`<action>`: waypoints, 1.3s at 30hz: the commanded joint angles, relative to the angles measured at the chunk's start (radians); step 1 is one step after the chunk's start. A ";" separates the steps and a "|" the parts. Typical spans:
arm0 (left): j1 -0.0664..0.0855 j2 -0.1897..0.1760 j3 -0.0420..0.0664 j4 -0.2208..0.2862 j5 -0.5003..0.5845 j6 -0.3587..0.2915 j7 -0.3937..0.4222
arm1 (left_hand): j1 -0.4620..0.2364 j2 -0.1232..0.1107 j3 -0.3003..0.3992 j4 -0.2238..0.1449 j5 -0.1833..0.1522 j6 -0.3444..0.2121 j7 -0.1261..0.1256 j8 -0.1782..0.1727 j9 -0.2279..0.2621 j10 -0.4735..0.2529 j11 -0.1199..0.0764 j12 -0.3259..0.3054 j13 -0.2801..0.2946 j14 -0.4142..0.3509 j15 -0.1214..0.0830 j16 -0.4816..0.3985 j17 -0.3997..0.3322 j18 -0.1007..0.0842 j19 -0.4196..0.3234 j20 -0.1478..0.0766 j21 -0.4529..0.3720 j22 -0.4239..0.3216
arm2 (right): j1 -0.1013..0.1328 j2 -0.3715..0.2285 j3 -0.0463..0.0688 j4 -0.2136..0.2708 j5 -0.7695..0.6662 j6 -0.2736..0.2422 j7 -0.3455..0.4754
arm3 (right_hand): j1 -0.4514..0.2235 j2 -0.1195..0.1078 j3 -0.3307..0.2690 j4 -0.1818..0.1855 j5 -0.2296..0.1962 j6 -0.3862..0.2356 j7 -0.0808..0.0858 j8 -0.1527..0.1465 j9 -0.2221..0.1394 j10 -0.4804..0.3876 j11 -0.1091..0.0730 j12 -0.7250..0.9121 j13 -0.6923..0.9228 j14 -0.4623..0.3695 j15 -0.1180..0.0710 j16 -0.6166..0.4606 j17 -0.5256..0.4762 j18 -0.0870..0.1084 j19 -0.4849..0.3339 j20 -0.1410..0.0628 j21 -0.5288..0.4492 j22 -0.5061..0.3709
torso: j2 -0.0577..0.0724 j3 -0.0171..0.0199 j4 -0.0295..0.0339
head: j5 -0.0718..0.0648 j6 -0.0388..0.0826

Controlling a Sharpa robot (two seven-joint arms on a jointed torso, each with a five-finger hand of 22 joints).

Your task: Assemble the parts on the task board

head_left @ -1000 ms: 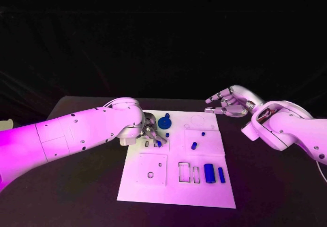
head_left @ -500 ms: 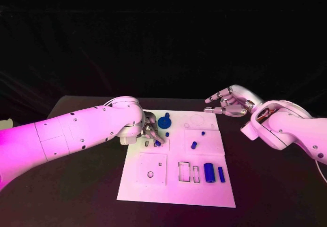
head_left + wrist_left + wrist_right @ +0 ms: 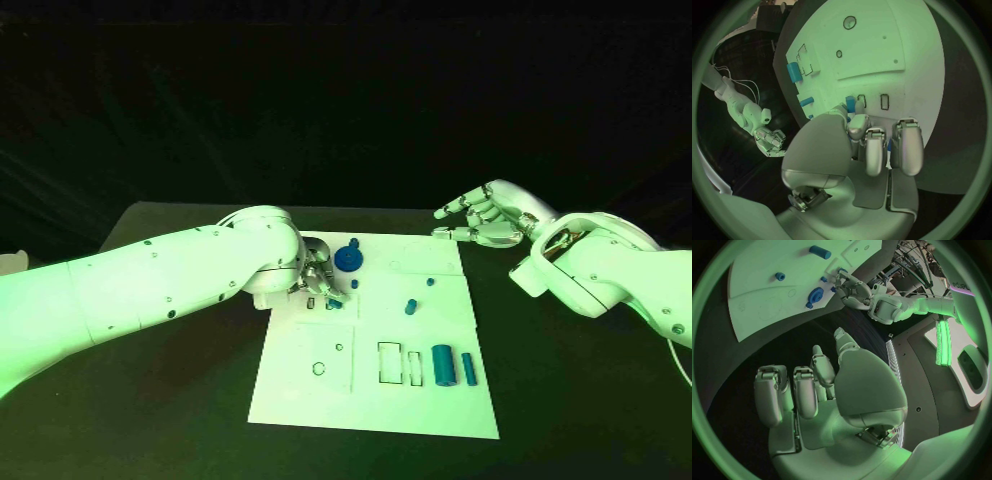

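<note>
The white task board (image 3: 310, 390) lies in the middle of the table. My left hand (image 3: 319, 279) hovers over its far left part with fingers curled down, pinching a small blue part (image 3: 335, 299) next to two small slots (image 3: 884, 101); blue shows between the fingers (image 3: 889, 145). Beside it stands a blue gear (image 3: 348, 261), and the same gear (image 3: 815, 295) shows in the right wrist view. Small blue pegs (image 3: 410, 307) stand mid-board. Two blue cylinders (image 3: 443, 365) lie near a rectangular slot (image 3: 389, 363). My right hand (image 3: 483, 221) hovers past the far right corner, holding nothing.
The board (image 3: 879, 45) has round holes (image 3: 849, 22) on its near left panel. The dark table (image 3: 577, 400) lies bare around the board. My left arm (image 3: 144, 285) reaches across the table's left side.
</note>
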 commanded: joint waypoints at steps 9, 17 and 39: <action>-0.002 -0.070 0.004 0.087 0.007 -0.181 0.011 | -0.070 -0.041 0.286 -0.181 -0.004 0.014 -0.007 0.012 0.024 0.014 0.000 0.002 -0.007 0.105 0.002 0.003 0.263 -0.014 0.037 0.004 0.000 0.069 | -0.001 0.000 0.000 -0.003 -0.010 0.017 0.004 | 0.006 0.006 -0.003 -0.002 0.006 0.007 -0.003 -0.001 0.001 -0.007 -0.001 -0.005 0.008 0.090 -0.001 -0.003 0.206 0.005 0.043 0.002 -0.004 0.150 | -0.001 0.0013 0.0030 | 0.003 0.002; -0.012 -0.092 0.003 0.106 -0.031 -0.185 0.007 | -0.095 -0.057 0.330 -0.196 -0.006 0.015 -0.008 0.016 0.034 0.019 0.001 0.006 -0.002 0.105 0.002 0.003 0.263 -0.016 0.040 0.003 0.003 0.076 | -0.001 -0.003 0.000 -0.003 -0.010 0.017 0.004 | 0.006 0.006 -0.004 -0.002 0.006 0.007 -0.003 -0.001 0.001 -0.007 -0.001 -0.005 0.007 0.090 -0.001 -0.003 0.206 0.005 0.043 0.002 -0.004 0.150 | -0.001 0.0000 0.0021 | 0.006 -0.001; -0.046 -0.069 -0.001 0.088 -0.076 -0.124 -0.002 | -0.107 -0.064 0.352 -0.208 -0.007 0.017 -0.009 0.019 0.040 0.024 0.000 0.013 0.005 0.105 0.001 0.003 0.263 -0.017 0.043 0.003 0.007 0.083 | -0.002 -0.002 -0.001 -0.005 -0.010 0.020 0.005 | 0.006 0.006 -0.004 -0.002 0.006 0.007 -0.003 -0.001 0.001 -0.007 -0.001 -0.005 0.007 0.090 -0.001 -0.003 0.206 0.005 0.043 0.002 -0.004 0.150 | 0.000 0.0003 0.0012 | 0.004 -0.010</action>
